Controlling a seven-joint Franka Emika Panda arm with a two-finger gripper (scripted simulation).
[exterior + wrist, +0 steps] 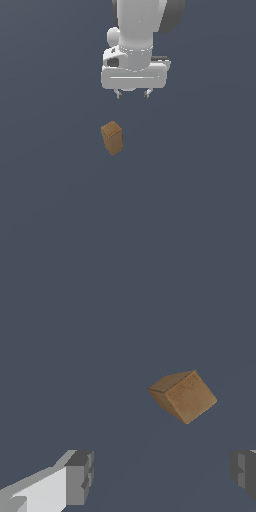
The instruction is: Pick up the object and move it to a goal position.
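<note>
The object (112, 137) is a small tan-brown block, taller than wide, standing upright on the dark grey floor near the middle of the exterior view. My white gripper (133, 93) hangs above and behind it, slightly toward the exterior view's right, well apart from it. Its two short fingertips are spread and nothing is between them. In the wrist view the object (184, 395) shows from above, ahead of the open gripper (162, 476), whose grey pads (80, 477) stand wide apart.
A flat dark grey surface (200, 200) fills both views. Nothing else is in view.
</note>
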